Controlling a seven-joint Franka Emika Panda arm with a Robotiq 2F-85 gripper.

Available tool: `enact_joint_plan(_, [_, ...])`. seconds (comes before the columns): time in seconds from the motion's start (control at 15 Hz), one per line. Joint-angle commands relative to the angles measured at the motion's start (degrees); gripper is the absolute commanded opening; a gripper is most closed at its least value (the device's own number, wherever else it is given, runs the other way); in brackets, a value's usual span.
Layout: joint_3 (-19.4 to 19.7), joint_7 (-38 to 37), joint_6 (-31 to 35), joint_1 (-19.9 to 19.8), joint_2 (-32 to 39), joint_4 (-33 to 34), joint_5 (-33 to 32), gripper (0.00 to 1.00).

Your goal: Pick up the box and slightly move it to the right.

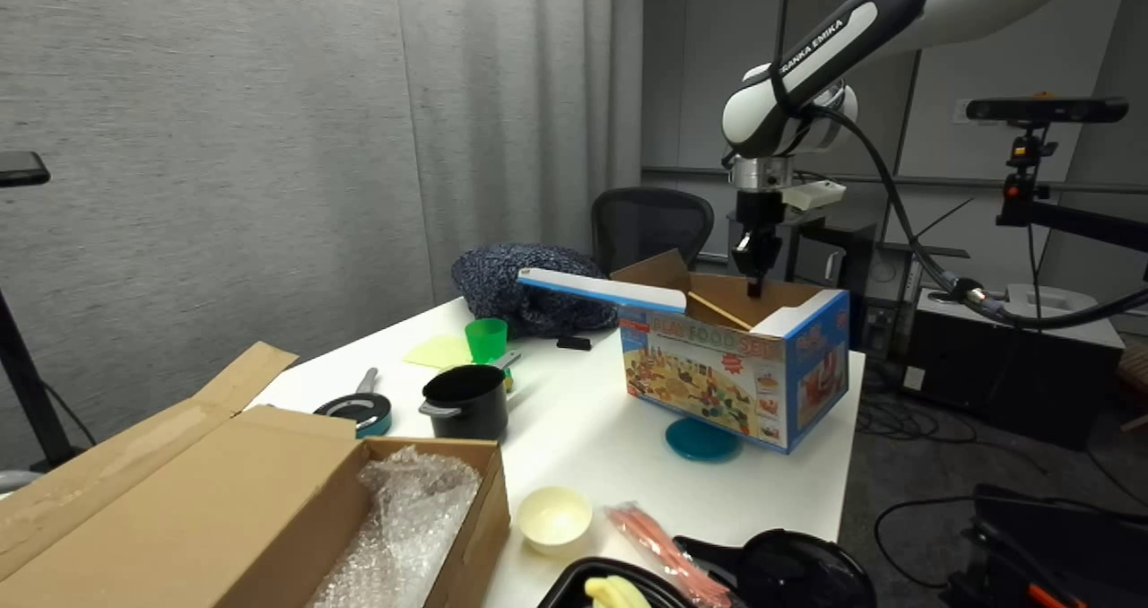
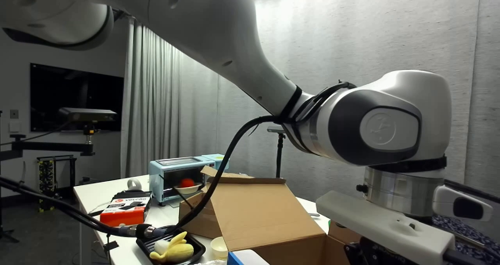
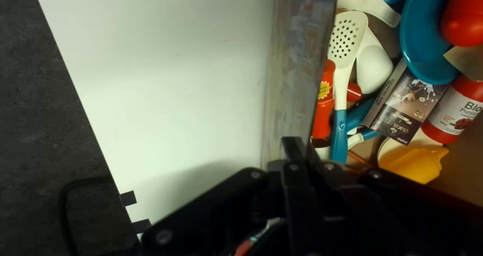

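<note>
The box (image 1: 704, 375) has a blue printed front with toy pictures and stands at the table's right edge in an exterior view, its flaps open. Its blue-edged white flap (image 2: 247, 257) shows at the bottom of an exterior view; the rest is out of view there. My gripper (image 1: 755, 287) points down at the box's far wall. In the wrist view the gripper (image 3: 303, 150) is shut on the top of that box wall (image 3: 296, 67), one finger outside and one inside. Toy utensils and bottles fill the box. I cannot tell whether its base touches the table.
A teal plate (image 1: 702, 439) lies partly under the box's front. A large brown carton (image 1: 206, 509) with plastic wrap, a black pot (image 1: 471, 406), a cream bowl (image 1: 554, 518) and a dark cloth (image 1: 529, 276) are on the table. A toy oven (image 2: 179, 179) stands farther off.
</note>
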State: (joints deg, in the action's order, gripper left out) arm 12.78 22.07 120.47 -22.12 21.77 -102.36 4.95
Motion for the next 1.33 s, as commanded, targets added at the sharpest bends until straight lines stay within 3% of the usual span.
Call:
enact_joint_plan(0.0, [-0.1, 1.4, -0.7, -0.6, -0.7, 0.0, -1.1, 0.01])
enact_joint_plan(0.8, [1.5, 0.9, -0.2, -1.2, -0.7, -0.1, -2.8, 0.01])
enact_joint_plan(0.93, [1.5, -0.5, -0.3, -1.0, -0.8, -0.1, -2.6, 0.30])
enact_joint_plan(1.27, [0.9, 0.4, -1.1, -0.8, -3.2, 0.7, -1.7, 0.67])
